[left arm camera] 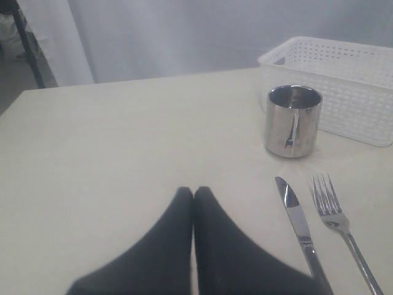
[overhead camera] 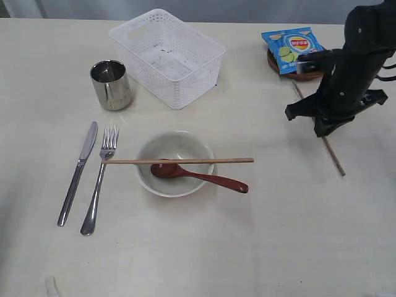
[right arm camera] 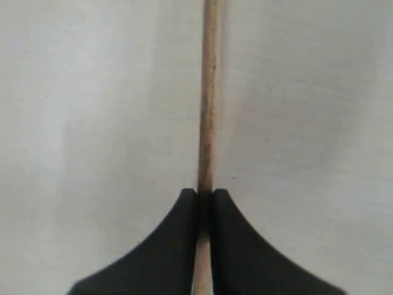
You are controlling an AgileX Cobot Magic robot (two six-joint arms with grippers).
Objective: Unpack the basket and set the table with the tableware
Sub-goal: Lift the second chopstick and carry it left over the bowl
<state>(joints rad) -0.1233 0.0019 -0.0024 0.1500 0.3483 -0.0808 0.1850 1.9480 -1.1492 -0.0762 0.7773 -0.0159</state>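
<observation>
My right gripper (right arm camera: 204, 193) is shut on one brown wooden chopstick (right arm camera: 209, 92), which lies on the table (overhead camera: 278, 235) at the right (overhead camera: 333, 156). The other chopstick (overhead camera: 179, 161) rests across the pale bowl (overhead camera: 179, 145), and the reddish-brown spoon (overhead camera: 198, 176) sits in the bowl with its handle over the rim. Left of the bowl lie the fork (overhead camera: 99, 185) and the knife (overhead camera: 77, 176). The steel cup (overhead camera: 111, 85) stands beside the white basket (overhead camera: 185, 86). My left gripper (left arm camera: 193, 192) is shut on nothing, well above the table.
A blue snack packet (overhead camera: 292, 48) lies on the small brown plate (overhead camera: 306, 75) at the back right, just behind my right arm. In the left wrist view the cup (left arm camera: 293, 121) and basket (left arm camera: 344, 86) stand beyond the fork (left arm camera: 341, 224).
</observation>
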